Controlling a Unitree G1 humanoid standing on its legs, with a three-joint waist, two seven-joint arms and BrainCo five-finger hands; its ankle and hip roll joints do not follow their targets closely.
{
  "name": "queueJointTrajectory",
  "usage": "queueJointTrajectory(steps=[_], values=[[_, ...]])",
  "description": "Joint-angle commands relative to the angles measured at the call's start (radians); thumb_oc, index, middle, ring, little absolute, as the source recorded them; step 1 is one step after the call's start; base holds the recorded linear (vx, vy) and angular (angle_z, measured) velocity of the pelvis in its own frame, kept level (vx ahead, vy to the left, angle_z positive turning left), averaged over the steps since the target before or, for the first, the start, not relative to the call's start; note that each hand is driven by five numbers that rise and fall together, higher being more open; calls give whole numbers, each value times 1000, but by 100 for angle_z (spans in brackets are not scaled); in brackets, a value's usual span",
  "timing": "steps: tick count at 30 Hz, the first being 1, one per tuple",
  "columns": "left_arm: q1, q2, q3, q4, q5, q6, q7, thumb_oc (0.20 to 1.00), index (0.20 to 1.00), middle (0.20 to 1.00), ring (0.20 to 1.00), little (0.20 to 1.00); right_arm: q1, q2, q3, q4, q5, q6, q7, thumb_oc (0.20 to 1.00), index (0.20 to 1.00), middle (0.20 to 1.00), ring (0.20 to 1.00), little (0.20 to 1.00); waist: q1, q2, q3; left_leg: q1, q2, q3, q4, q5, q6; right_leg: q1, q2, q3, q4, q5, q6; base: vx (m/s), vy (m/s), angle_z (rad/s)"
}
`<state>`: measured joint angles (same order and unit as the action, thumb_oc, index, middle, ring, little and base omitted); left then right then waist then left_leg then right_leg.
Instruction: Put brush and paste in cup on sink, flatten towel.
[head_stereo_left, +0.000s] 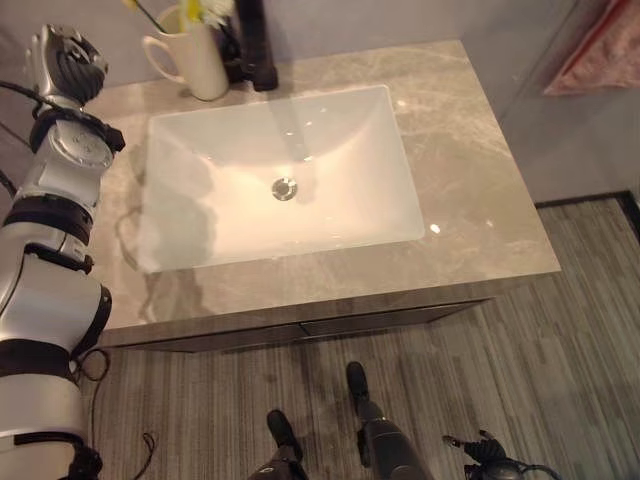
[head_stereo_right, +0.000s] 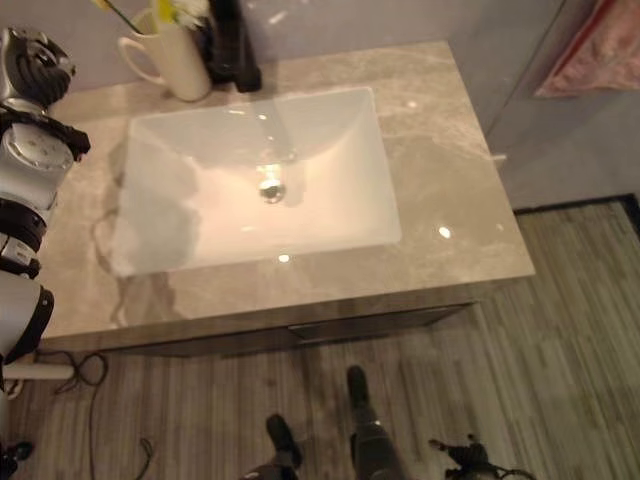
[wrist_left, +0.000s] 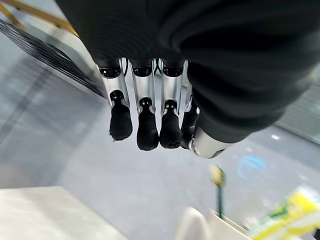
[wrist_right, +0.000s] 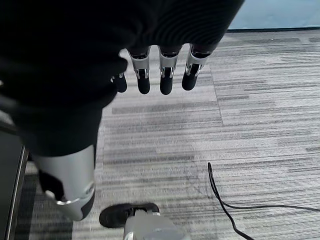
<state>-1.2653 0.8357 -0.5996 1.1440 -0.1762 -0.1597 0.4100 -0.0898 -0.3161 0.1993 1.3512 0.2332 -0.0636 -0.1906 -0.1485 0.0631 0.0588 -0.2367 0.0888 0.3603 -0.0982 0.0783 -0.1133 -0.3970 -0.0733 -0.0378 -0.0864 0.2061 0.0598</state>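
Observation:
A cream cup with a handle stands at the back left of the stone counter, beside the black tap. A yellow-headed brush and a yellow-white paste tube stick out of it. My left hand hangs raised just left of the cup, fingers curled and holding nothing. Low over the carpet on my right, my right hand is relaxed and holds nothing. A pink towel hangs bunched at the far right, past the counter's end.
The white basin with its metal drain takes up the middle of the counter. A grey wall drops beside the counter's right end. Striped grey carpet lies in front.

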Motion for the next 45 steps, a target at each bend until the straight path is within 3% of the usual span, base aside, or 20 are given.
queueJointTrajectory(steps=[1, 3, 5, 6, 8, 10, 12, 15, 17, 22, 25, 26, 28, 29, 31, 32, 37, 39, 42, 45], values=[[40, 104, 120, -125, 18, -51, 17, 200, 200, 200, 200, 200, 22, -46, 24, 20, -65, 20, 14, 1000, 1000, 1000, 1000, 1000, -12, -1, 10, 102, 14, -58, 11, -20, -26, 33, -84, -37, -1, 43, 124, -50, 56, -1], [253, 181, 248, -351, 12, -88, 32, 200, 200, 200, 200, 200, 36, -44, 9, 2, -90, 22, 15, 1000, 1000, 1000, 1000, 1000, 3, -17, 2, 126, 6, -63, 11, -30, -16, 56, -92, -39, -1, 42, 128, -74, 93, -8], [710, 202, 574, -765, 21, -152, 33, 200, 200, 200, 200, 200, 53, -18, -47, -23, -126, 23, 24, 1000, 1000, 1000, 1000, 1000, 43, -47, -11, 174, -10, -72, 11, -61, 0, 102, -108, -45, -1, 34, 136, -64, 129, -6], [738, 200, 600, -780, 24, -147, 32, 200, 200, 200, 200, 200, 52, -23, -38, -23, -126, 23, 24, 1000, 1000, 1000, 1000, 1000, 35, -45, -13, 172, -13, -71, 11, -57, 0, 99, -110, -42, -1, 38, 136, -54, 127, 6], [1084, 90, 858, -981, 106, -165, 38, 200, 200, 200, 200, 200, 61, -4, -82, -19, -143, 24, 37, 1000, 1000, 1000, 1000, 1000, 59, -73, -23, 207, -43, -83, 18, -83, 22, 135, -133, -37, -1, 38, 144, -59, 154, -1], [1174, 28, 926, -1016, 130, -168, 42, 213, 213, 213, 213, 213, 57, -6, -90, -12, -146, 24, 42, 1000, 1000, 1000, 1000, 1000, 64, -83, -12, 202, -57, -94, 65, -109, 32, 152, -152, -37, -1, 44, 150, -68, 99, 12], [1209, -36, 963, -1022, 154, -147, 64, 1000, 1000, 1000, 1000, 1000, 57, -11, -103, -5, -148, 26, 41, 1000, 1000, 1000, 1000, 1000, 72, -97, -7, 187, -78, -112, 102, -131, 48, 163, -175, -44, -1, 56, 153, -94, 95, 47], [1287, -127, 1059, -830, 232, -53, 191, 1000, 1000, 1000, 1000, 1000, 53, -36, -167, -9, -116, 22, 16, 1000, 1000, 1000, 1000, 1000, 85, -125, 11, 147, -116, -119, 144, -157, 74, 158, -212, -68, 0, 112, 167, -149, 137, 36], [1327, -193, 1078, -741, 168, -59, 202, 1000, 1000, 1000, 1000, 1000, 54, -37, -171, -31, -105, 21, 17, 1000, 1000, 1000, 1000, 1000, 82, -117, 34, 143, -106, -109, 151, -154, 86, 137, -189, -78, 59, 93, 157, -181, 151, 23], [1362, -272, 1067, -273, 7, 1, 120, 1000, 1000, 1000, 1000, 1000, 120, -14, -138, -59, -125, 25, 35, 1000, 1000, 1000, 1000, 1000, 89, -96, 53, 176, -81, -56, 95, -103, 92, 157, -143, -141, 212, -54, 109, -106, 104, -27], [1340, -340, 978, 76, -74, 70, -60, 1000, 1000, 1000, 1000, 1000, 119, -23, -130, -64, -127, 35, 38, 1000, 1000, 1000, 1000, 1000, 78, -71, 51, 198, -69, -17, 58, -76, 98, 180, -110, -126, 308, -134, 86, -69, 90, -71], [1346, -387, 867, 210, 36, 125, -158, 1000, 1000, 1000, 1000, 1000, 87, -41, -131, -74, -116, 37, 38, 1000, 1000, 1000, 1000, 1000, 77, -56, 35, 209, -60, 19, 53, -85, 99, 219, -125, -161, 352, -189, 85, 19, 41, -72], [1342, -406, 845, 250, 50, 131, -185, 1000, 1000, 1000, 1000, 1000, 65, -48, -123, -80, -117, 36, 44, 1000, 1000, 1000, 1000, 1000, 87, -54, 31, 212, -54, 46, 58, -88, 100, 239, -142, -188, 353, -197, 83, -40, 5, -72], [1358, -474, 752, 306, 149, 142, -275, 1000, 1000, 1000, 1000, 1000, -4, -51, -79, -103, -149, 34, 56, 1000, 1000, 1000, 1000, 1000, 111, -56, 12, 205, -29, 145, 76, -82, 107, 292, -173, -311, 360, -211, 72, -76, -30, -100], [1368, -501, 722, 321, 191, 155, -288, 1000, 1000, 1000, 1000, 1000, -31, -57, -55, -105, -171, 36, 65, 1000, 1000, 1000, 1000, 1000, 122, -61, 6, 203, -19, 186, 88, -85, 106, 314, -170, -343, 353, -218, 73, -112, -112, -182], [1401, -556, 669, 307, 267, 133, -297, 1000, 1000, 1000, 1000, 1000, 36, -70, -4, -157, -251, -13, 87, 1000, 1000, 1000, 1000, 1000, 114, -84, 6, 209, 8, 287, 108, -81, 97, 329, -164, -395, 305, -216, 81, -137, -165, -206], [1348, -567, 497, 192, 393, 113, -269, 1000, 1000, 1000, 1000, 1000, 90, -118, 32, -323, -332, -18, 59, 1000, 1000, 1000, 1000, 1000, 78, -101, 4, 216, 79, 336, 166, -69, 65, 329, -89, -318, 251, -249, 56, 10, -301, -186], [1298, -560, 435, 100, 381, 80, -254, 1000, 1000, 1000, 1000, 1000, 242, -142, -18, -494, -336, -56, 14, 1000, 1000, 1000, 1000, 1000, 9, -96, 12, 221, 128, 376, 195, -36, 28, 321, -43, -252, 208, -246, 44, 38, -331, -39], [1271, -555, 378, 30, 388, 63, -237, 1000, 1000, 1000, 1000, 1000, 275, -123, -32, -550, -286, -79, 2, 1000, 1000, 1000, 1000, 1000, -7, -96, 13, 222, 182, 364, 266, -8, -4, 332, 4, -208, 182, -257, 23, 138, -301, -60], [1225, -575, 316, -43, 333, 34, -218, 1000, 1000, 1000, 1000, 1000, 244, -119, -27, -592, -157, -120, 12, 1000, 1000, 1000, 1000, 1000, 47, -111, 45, 123, 89, 23, 326, 1, 39, 337, 40, -97, 165, -246, 3, 21, -138, -128]])
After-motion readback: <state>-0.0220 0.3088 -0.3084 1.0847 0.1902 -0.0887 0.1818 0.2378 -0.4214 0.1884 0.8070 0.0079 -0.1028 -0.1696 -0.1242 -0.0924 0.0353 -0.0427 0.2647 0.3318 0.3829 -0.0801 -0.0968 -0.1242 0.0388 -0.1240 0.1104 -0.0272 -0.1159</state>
